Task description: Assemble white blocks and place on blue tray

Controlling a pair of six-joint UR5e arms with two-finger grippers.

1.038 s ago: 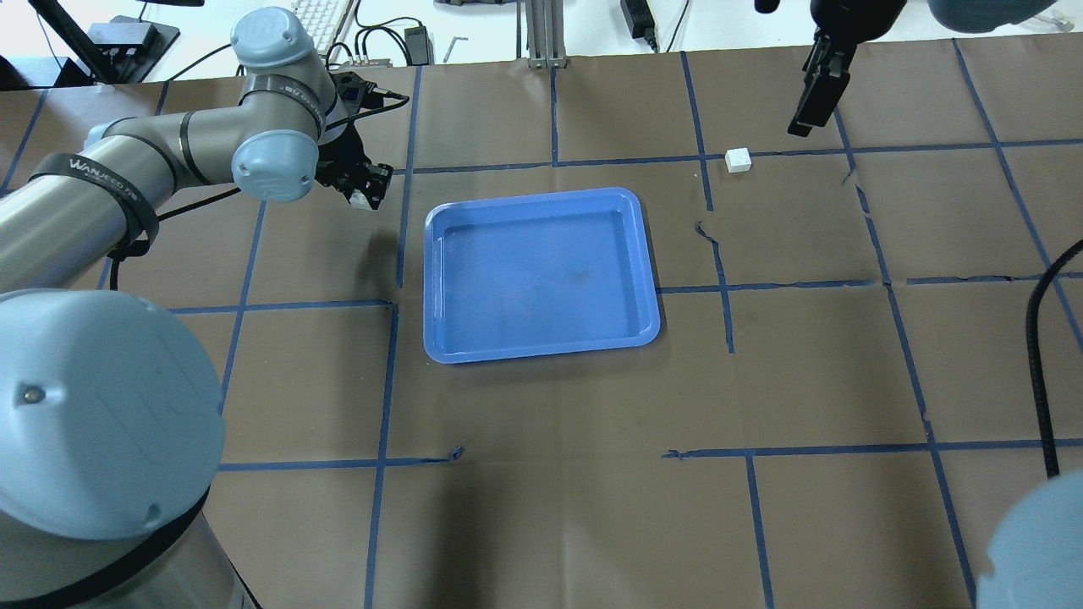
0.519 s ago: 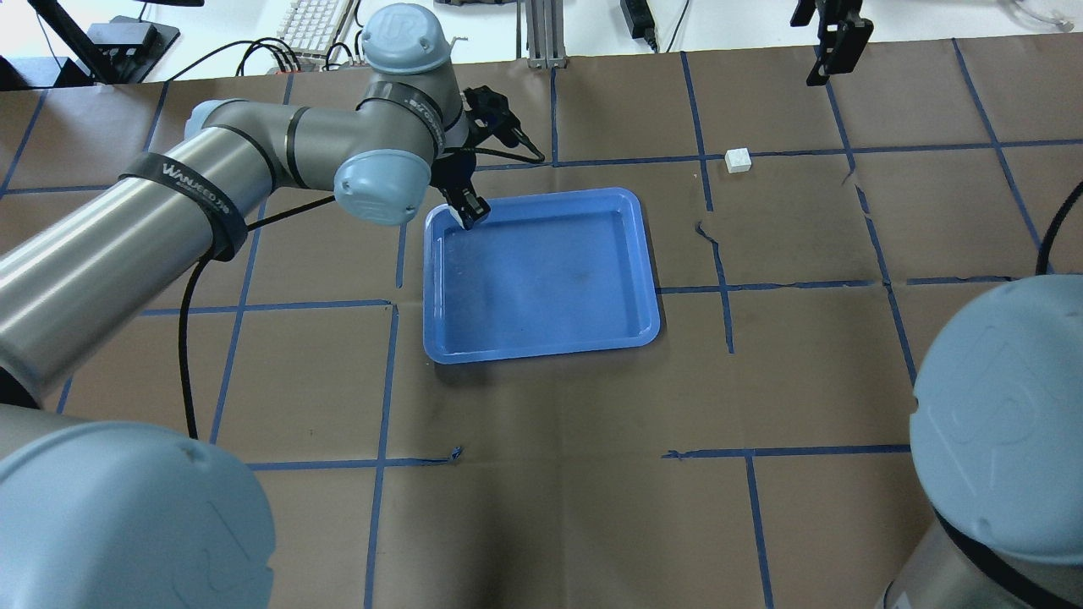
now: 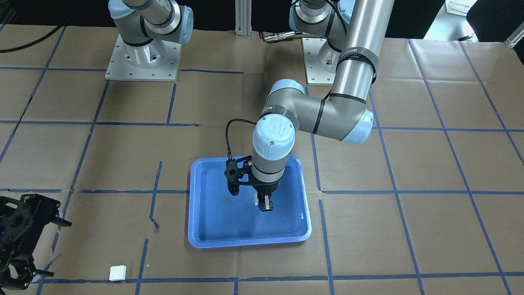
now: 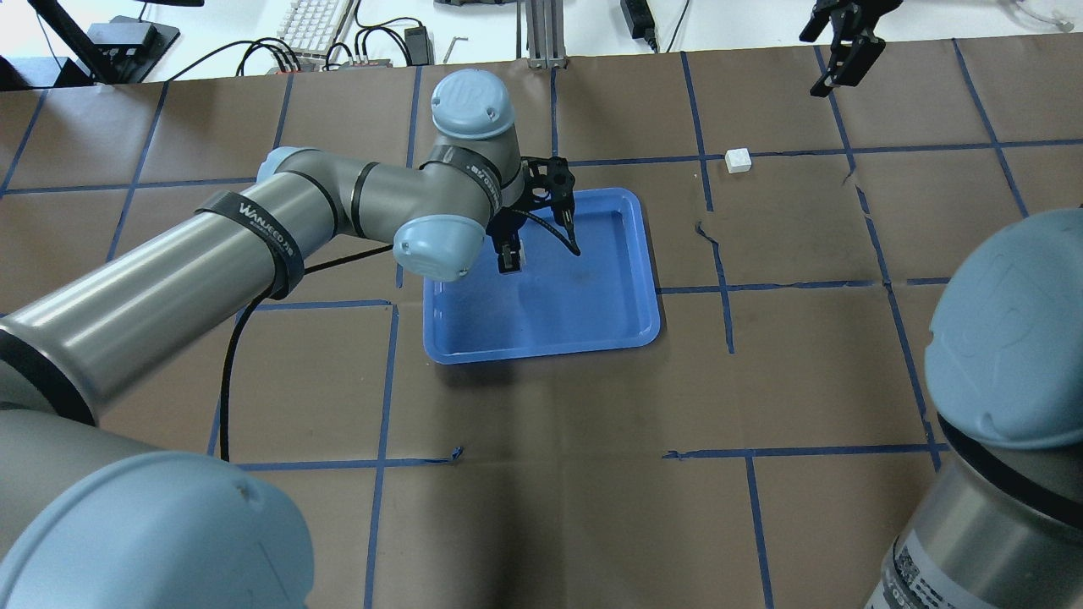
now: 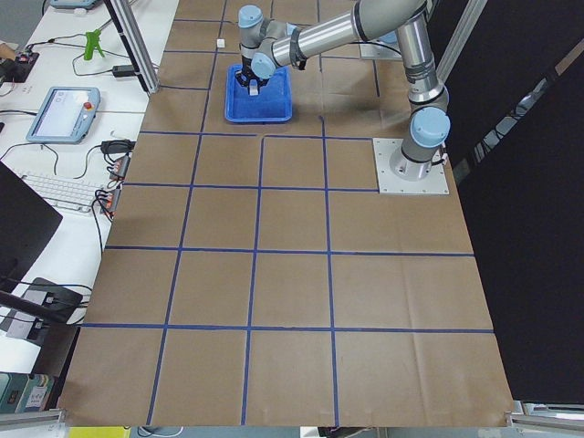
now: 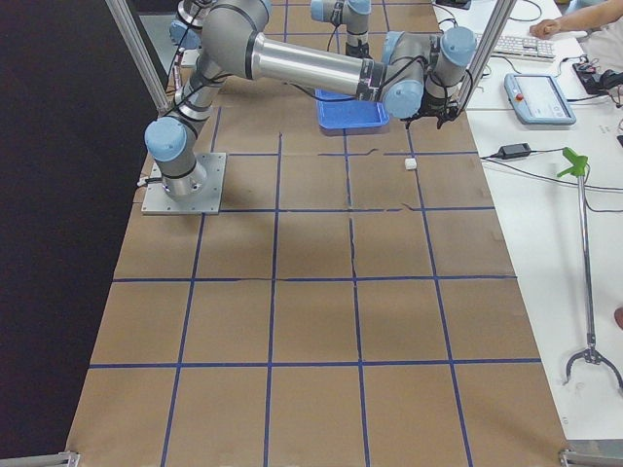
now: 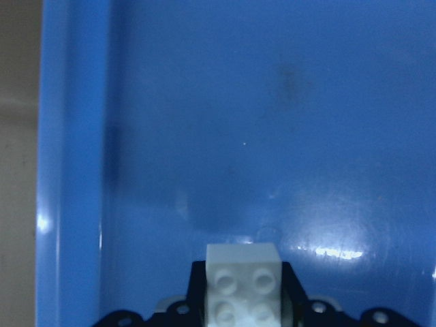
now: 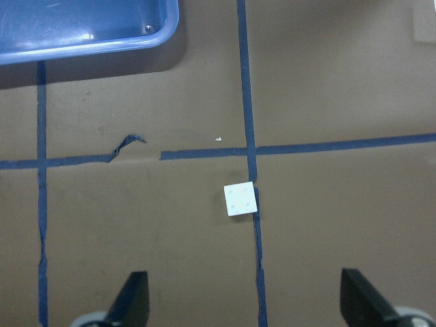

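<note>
The blue tray (image 7: 71,170) is gleaming as glossy moulded plastic, its rim catching bright highlights, its floor showing faint scuffs. The held white block (image 7: 243,276) in the left end effector (image 4: 508,260) and the loose white block (image 8: 240,199) are looking like smooth, hard plastic. The surface (image 4: 541,507) is wearing matt brown paper, torn in spots, crossed by blue tape (image 4: 381,381). The left arm (image 4: 169,279) is shining as brushed metal.

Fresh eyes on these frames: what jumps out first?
The left claw hangs over the blue tray, shut on one white block. The other white block sits alone on the table outside the tray, with the open right claw hovering nearby.
</note>
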